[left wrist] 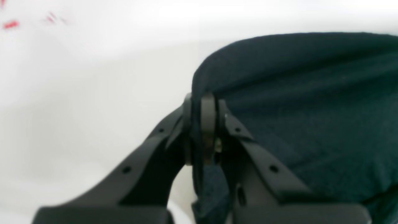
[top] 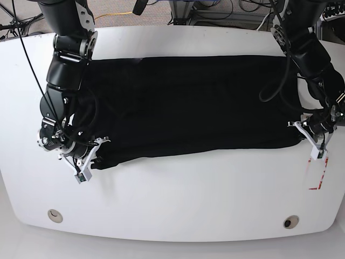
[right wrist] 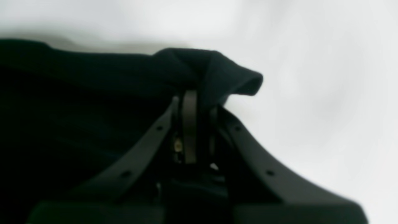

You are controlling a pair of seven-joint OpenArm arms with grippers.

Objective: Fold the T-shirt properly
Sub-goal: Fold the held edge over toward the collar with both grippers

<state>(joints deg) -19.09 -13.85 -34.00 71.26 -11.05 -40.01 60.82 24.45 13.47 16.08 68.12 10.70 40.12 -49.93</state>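
Note:
The black T-shirt (top: 188, 102) lies spread wide across the white table (top: 178, 199). My left gripper (top: 302, 131) is at the shirt's lower corner on the base view's right side. In the left wrist view that gripper (left wrist: 203, 102) is shut on a fold of the dark cloth (left wrist: 295, 109), which bulges up over the fingertips. My right gripper (top: 97, 151) is at the lower corner on the base view's left side. The right wrist view shows it (right wrist: 194, 99) shut on a bunched edge of the shirt (right wrist: 77, 109). No printed patch shows.
Red tape marks (top: 318, 181) lie on the table just below the left gripper. Two round holes (top: 54, 216) (top: 291, 222) sit near the table's front edge. Cables (top: 215, 11) run behind the far edge.

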